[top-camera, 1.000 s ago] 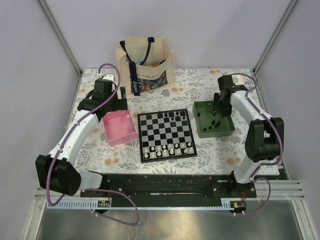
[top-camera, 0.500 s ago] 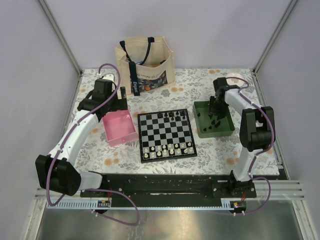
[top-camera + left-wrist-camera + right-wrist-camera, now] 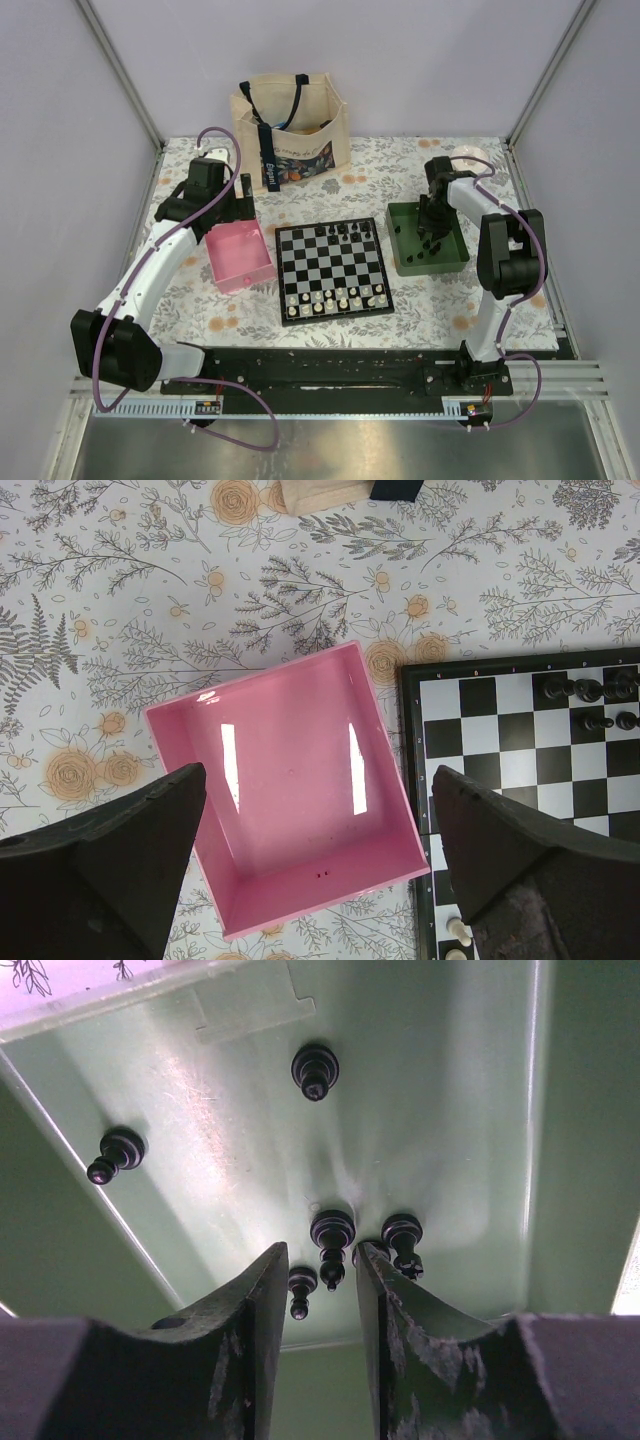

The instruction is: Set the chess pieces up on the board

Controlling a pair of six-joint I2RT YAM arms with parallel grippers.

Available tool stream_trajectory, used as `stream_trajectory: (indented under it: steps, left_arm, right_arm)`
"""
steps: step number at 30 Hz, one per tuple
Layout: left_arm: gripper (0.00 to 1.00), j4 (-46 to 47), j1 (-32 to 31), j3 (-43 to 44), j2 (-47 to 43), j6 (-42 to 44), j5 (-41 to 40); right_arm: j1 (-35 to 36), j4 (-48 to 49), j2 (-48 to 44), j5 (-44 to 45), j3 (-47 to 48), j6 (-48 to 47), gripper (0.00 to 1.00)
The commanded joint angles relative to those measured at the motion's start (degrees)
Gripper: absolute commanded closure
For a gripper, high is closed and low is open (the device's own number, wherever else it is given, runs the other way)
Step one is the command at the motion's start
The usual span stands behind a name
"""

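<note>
The board (image 3: 331,271) lies mid-table, with several black chess pieces (image 3: 343,231) on its far rows and white ones on its near rows. More black pieces lie loose in the green tray (image 3: 455,260). My right gripper (image 3: 432,226) reaches down into that tray. In the right wrist view its jaws (image 3: 322,1256) stand open with a narrow gap, and a black piece (image 3: 331,1236) and a black pawn (image 3: 300,1288) lie between the fingertips, untouched. Another black piece (image 3: 402,1240) lies just outside the right finger. My left gripper (image 3: 318,772) hangs open over the empty pink tray (image 3: 290,780).
A cloth tote bag (image 3: 290,128) stands at the back of the table. The pink tray (image 3: 240,256) sits against the board's left edge, the green tray to its right. Two more black pieces (image 3: 315,1068) lie farther off on the green tray's floor (image 3: 230,1130).
My right arm has folded in and the gripper has sunk lower into the green tray, its jaws narrowing round the pieces. The left arm has not moved.
</note>
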Motion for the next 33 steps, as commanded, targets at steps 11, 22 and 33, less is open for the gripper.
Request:
stream_trajectory:
  steps: [11, 22, 33]
  left_arm:
    - [0.01, 1.62, -0.17, 0.26, -1.24, 0.59, -0.12]
    - [0.01, 1.62, -0.17, 0.26, -1.24, 0.51, -0.12]
    - [0.01, 1.62, -0.17, 0.26, -1.51, 0.51, -0.12]
  right_arm:
    - [0.27, -0.24, 0.77, 0.14, 1.62, 0.26, 0.66]
    - [0.27, -0.60, 0.68, 0.14, 1.71, 0.17, 0.82]
    - [0.36, -1.56, -5.73, -2.94, 4.08, 0.26, 1.00]
